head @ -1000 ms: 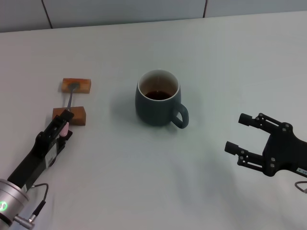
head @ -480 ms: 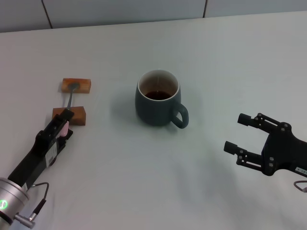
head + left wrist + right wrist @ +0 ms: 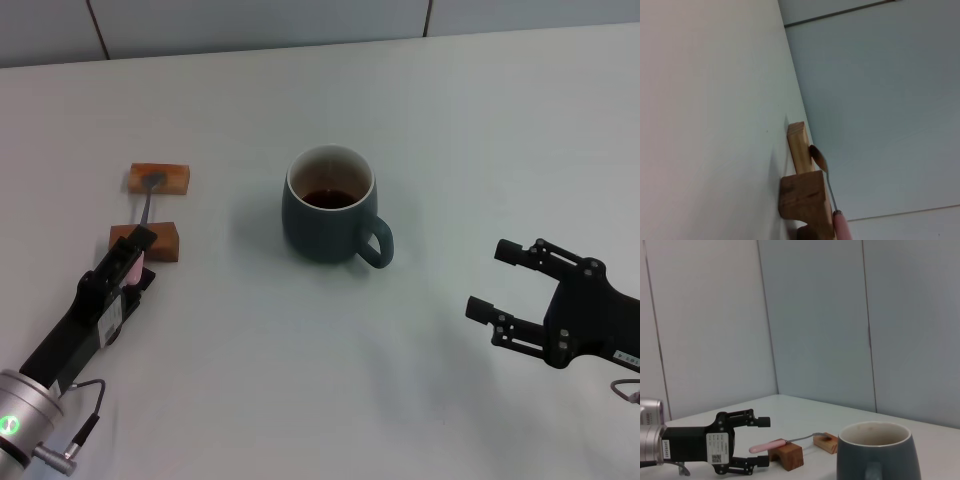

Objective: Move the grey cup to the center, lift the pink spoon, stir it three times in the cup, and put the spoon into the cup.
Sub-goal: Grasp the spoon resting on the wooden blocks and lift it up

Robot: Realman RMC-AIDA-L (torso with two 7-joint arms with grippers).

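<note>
Two wooden blocks (image 3: pixel 146 241) left of grey cup (image 3: pixel 328 205) carry pink spoon (image 3: pixel 141 234). Left pincer (image 3: pixel 128 262) spread, straddling spoon handle. Right pincer (image 3: pixel 497 279) released, right of cup, above tabletop (image 3: pixel 450 120).

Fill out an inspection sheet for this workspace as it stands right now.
Surface: white table, no spills seen.
Job's things: grey cup upright mid-table, dark liquid inside; pink spoon bridging two blocks.
Clutter: wooden blocks, one under the spoon's bowl, one under its neck.
Grippers: left gripper open, fingers either side of the spoon's pink handle; right gripper open, clear of the cup.
Cables: one loop by the left wrist.
Surroundings: pale wall panels.
</note>
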